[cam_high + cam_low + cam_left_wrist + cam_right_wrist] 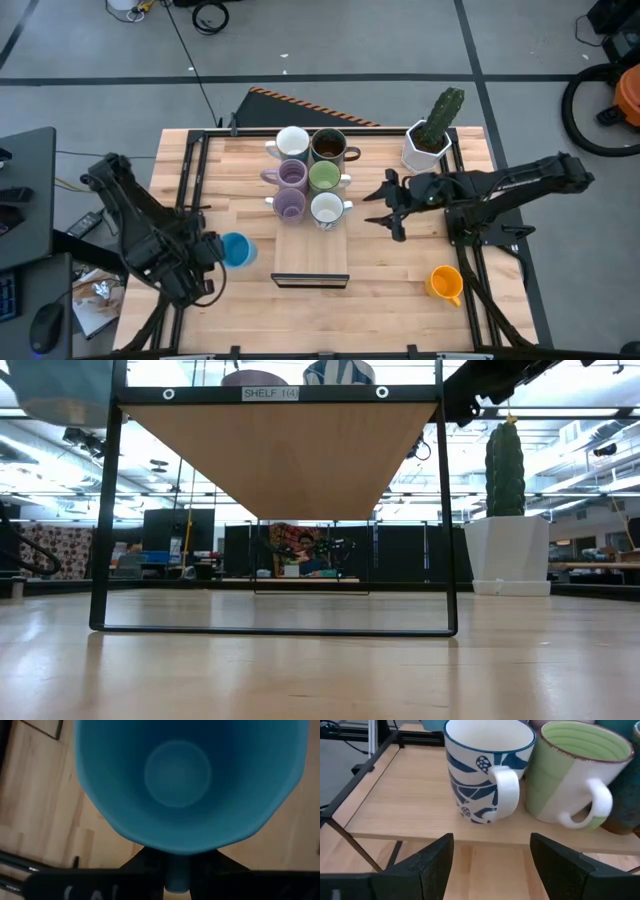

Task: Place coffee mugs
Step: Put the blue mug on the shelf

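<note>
Mugs first: six sit on the shelf (pixel 311 262) at centre frame, in two columns, with its near end bare. Blue mug (pixel 237 249) is at lower left, clamped in the left gripper (pixel 218 250), just off the shelf's left edge; whether it is lifted or resting, hard to say from above. Orange mug (pixel 445 283) waits at lower right on the table (pixel 390 300). Right gripper (pixel 378 207) hangs with jaws spread, right of the white mug (pixel 327 209). Step in hand looks like carrying blue across; next it needs a rightward move onto the bare boards, then release
</note>
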